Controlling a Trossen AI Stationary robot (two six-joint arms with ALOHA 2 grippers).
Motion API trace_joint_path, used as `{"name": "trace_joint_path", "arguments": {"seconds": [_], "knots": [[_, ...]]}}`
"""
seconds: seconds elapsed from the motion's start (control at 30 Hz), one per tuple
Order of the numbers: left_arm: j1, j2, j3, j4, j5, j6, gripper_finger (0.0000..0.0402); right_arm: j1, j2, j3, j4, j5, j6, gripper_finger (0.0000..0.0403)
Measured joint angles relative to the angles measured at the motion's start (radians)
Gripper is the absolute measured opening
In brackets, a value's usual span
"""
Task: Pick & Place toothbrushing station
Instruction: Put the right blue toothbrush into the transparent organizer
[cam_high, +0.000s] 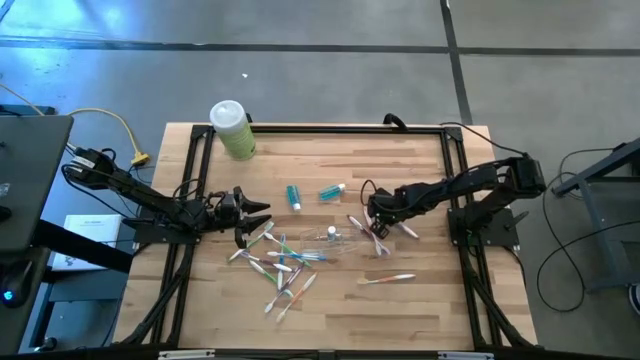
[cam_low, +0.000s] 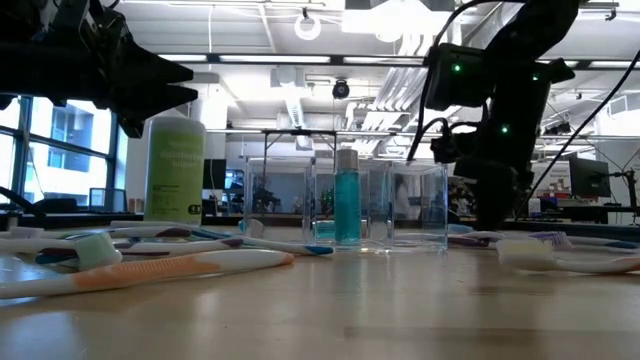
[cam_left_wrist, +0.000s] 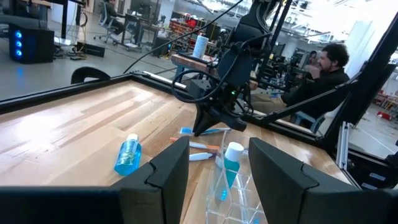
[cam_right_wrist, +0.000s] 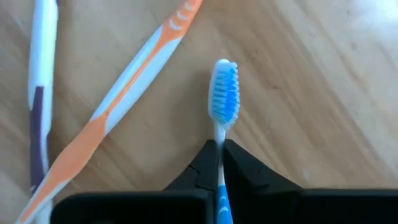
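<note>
Reaching low over the wooden table (cam_high: 420, 290), my right gripper (cam_right_wrist: 219, 146) pinches a slim blue-and-white plastic toothbrush (cam_right_wrist: 224, 93); left gripper (cam_left_wrist: 214, 165) gapes

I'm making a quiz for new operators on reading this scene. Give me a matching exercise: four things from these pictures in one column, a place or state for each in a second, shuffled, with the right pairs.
Things
1. right pincer
2. left pincer
3. pale-green bottle
4. orange-and-white toothbrush

Places or states
A. stands upright near the table's far edge
B. shut on the blue-bristled toothbrush
C. lies alone on the wood, apart from the big toothbrush pile
D. open, holding nothing, facing the clear cup

Pairs: 1-B, 2-D, 3-A, 4-C
</note>
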Motion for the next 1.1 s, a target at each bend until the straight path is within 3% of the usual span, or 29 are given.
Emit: {"name": "trace_joint_path", "arguments": {"seconds": [0.33,0.63,0.8,1.1], "knots": [[0.000,0.000,0.000,0.000,0.000,-0.001,0.0162,0.074,-0.216,0.026,-0.051,0.114,-0.062,0.0004],[0.000,0.000,0.000,0.000,0.000,0.000,0.0162,0.263,-0.466,0.027,0.164,0.310,-0.283,0.0004],[0.000,0.000,0.000,0.000,0.000,0.000,0.0162,0.357,-0.475,-0.011,0.455,0.299,-0.509,0.0004],[0.000,0.000,0.000,0.000,0.000,-0.001,0.0162,0.402,-0.330,-0.207,1.243,0.164,-0.826,0.0004]]}}
